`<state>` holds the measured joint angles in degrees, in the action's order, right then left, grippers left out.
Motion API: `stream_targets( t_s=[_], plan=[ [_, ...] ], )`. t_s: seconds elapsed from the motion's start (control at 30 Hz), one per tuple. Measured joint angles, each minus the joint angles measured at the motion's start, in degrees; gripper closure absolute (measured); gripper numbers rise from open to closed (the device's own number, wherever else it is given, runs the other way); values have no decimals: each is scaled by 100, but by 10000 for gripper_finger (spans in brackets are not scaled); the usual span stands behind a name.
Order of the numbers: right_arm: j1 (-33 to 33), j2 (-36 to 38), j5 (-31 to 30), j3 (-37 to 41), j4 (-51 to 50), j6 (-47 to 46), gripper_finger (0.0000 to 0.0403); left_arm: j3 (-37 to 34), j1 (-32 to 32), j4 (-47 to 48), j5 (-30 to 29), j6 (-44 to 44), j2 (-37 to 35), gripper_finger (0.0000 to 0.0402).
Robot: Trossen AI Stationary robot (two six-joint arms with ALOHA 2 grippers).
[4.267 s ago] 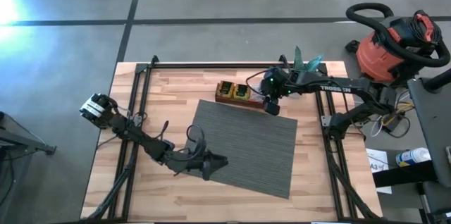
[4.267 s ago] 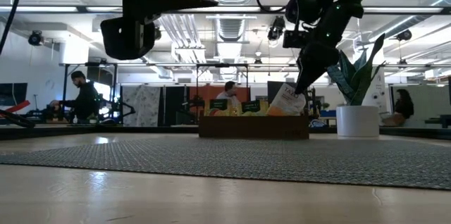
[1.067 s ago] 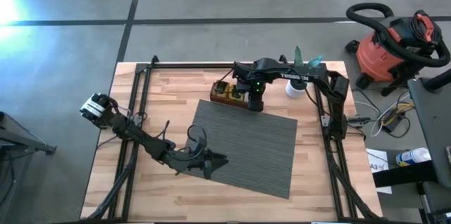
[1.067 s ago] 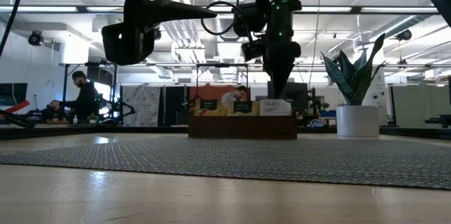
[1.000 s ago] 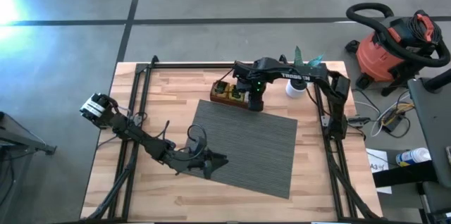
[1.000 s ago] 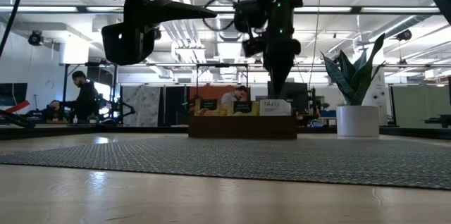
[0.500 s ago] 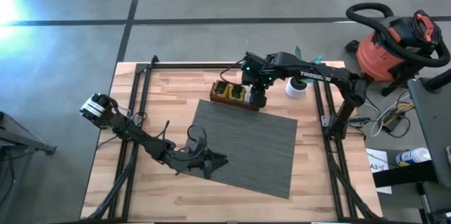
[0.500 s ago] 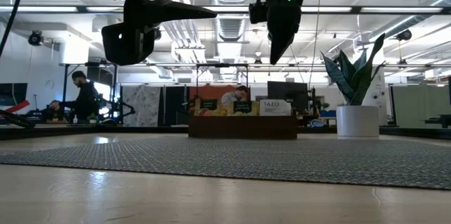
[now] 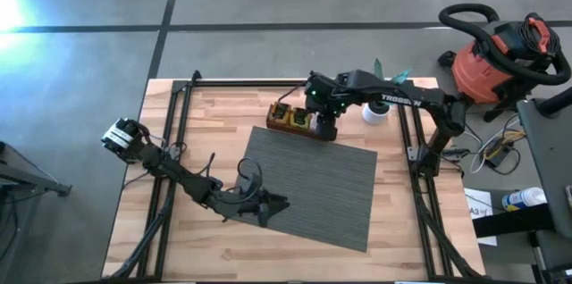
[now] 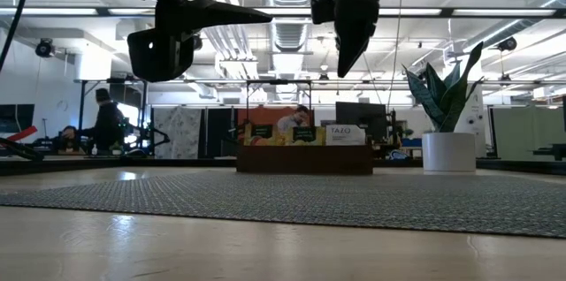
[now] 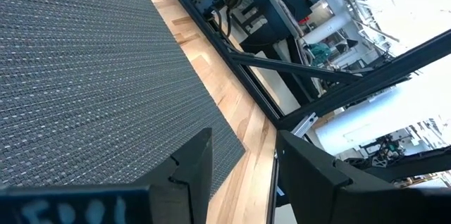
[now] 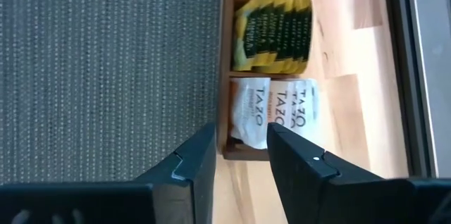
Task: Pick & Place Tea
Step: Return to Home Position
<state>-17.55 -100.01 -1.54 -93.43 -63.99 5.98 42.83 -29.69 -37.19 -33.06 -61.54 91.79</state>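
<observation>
Beneath right gripper, spread and empty: white tea upright in end section of wooden tray, yellow sachets in next. Step judged: return to home; already lifted clear of tray; left gripper spread, well apart over grey mat

grey mat, wooden tray, red vacuum

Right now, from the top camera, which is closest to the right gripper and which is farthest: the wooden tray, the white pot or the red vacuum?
Starting from the right gripper:
1. wooden tray, just below it.
2. white pot, a bit to its right.
3. red vacuum, far off at the right edge.
</observation>
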Motion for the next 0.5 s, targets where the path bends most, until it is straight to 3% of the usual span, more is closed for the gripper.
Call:
stream_targets(
  t_s=[0.5],
  plan=[
    [532, 15, -14, 0, -2, -610, 277, 0, 0, 0, 0, 4, 0, 250]
  ],
)
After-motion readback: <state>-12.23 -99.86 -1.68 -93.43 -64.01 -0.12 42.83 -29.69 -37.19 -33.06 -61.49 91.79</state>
